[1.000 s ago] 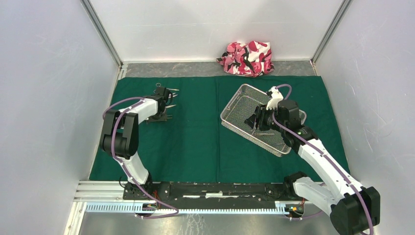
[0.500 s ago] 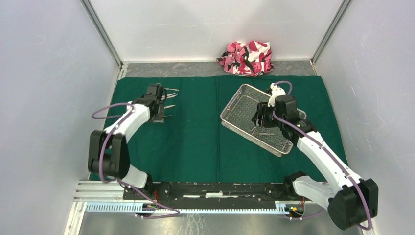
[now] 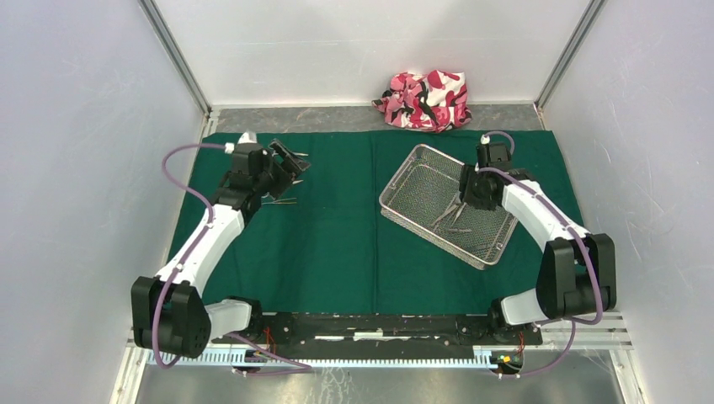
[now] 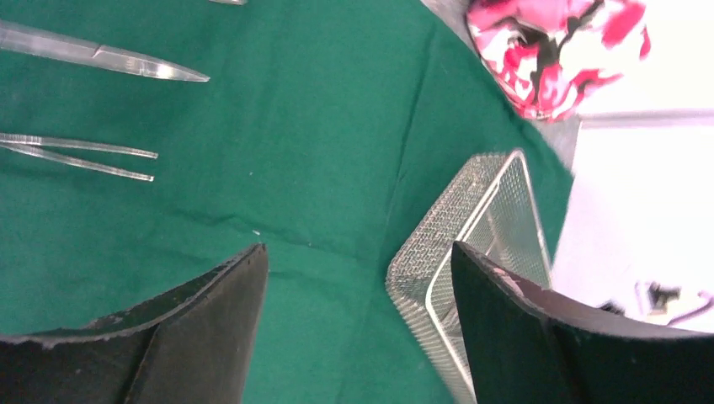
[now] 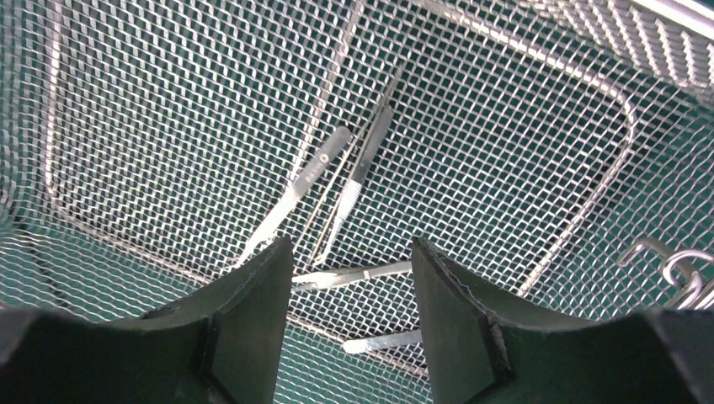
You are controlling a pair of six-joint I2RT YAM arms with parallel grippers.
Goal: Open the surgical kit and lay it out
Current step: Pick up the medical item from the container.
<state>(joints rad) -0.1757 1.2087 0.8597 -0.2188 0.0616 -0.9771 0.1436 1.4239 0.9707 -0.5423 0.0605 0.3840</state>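
The dark green drape lies spread flat. On its left part rest slim steel tweezers and a pointed steel instrument. My left gripper hovers over them, open, with only cloth between its fingers. The silver wire-mesh tray sits skewed on the right half. My right gripper hangs open above the tray floor. Below it lie a flat steel handle, tweezers and two more slim instruments. Ring handles show at the tray's right.
A pink-white-black camouflage cloth bundle lies behind the drape by the back wall, also in the left wrist view. White walls close in three sides. Bare green cloth stretches between the two grippers.
My left gripper has opened and drawn back from the instruments on the cloth, its arm stretching out. My right gripper has shifted right and farther back over the tray.
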